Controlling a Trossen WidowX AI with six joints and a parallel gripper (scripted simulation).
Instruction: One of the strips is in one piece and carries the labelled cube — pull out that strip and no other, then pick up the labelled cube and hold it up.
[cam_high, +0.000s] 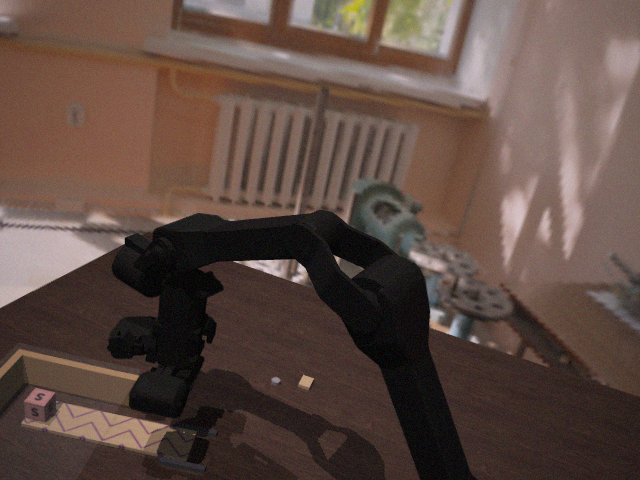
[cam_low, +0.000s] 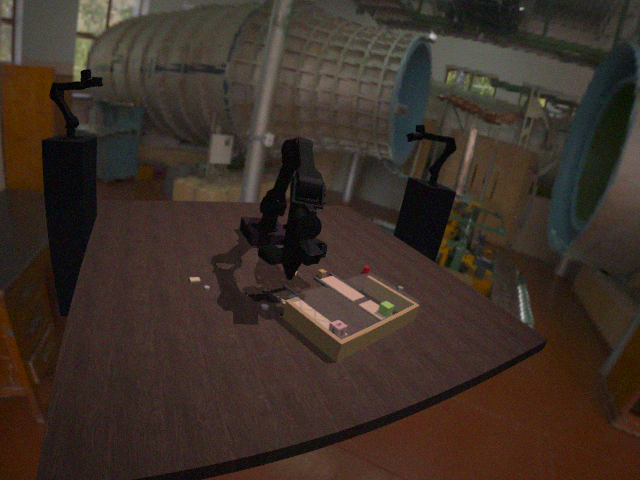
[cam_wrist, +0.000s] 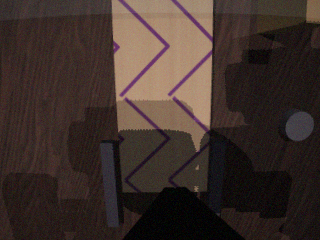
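Note:
A strip with purple zigzags (cam_high: 103, 426) (cam_low: 310, 308) (cam_wrist: 177, 30) shows no break in its visible length. The pink cube marked S (cam_high: 40, 404) (cam_low: 338, 327) stands on its far end. Another, plain strip (cam_low: 342, 287) is parted by a gap from a short piece (cam_low: 370, 306), which carries a green cube (cam_low: 386, 308). My gripper (cam_low: 291, 275) (cam_wrist: 174, 197) is shut and empty, pointing down over the zigzag strip's near end. Its fingers block part of that end in the wrist view; whether they touch it I cannot tell.
A wooden-walled frame (cam_high: 77, 366) (cam_low: 379, 332) with a see-through cover surrounds the strips' far parts. Blue-grey rails (cam_high: 181, 463) (cam_wrist: 111, 185) flank the near end. A grey disc (cam_low: 264, 307) (cam_wrist: 300, 126) lies beside it. A brown cube (cam_low: 323, 272), red cylinder (cam_low: 366, 269) and pale tile (cam_high: 306, 382) (cam_low: 194, 279) lie around.

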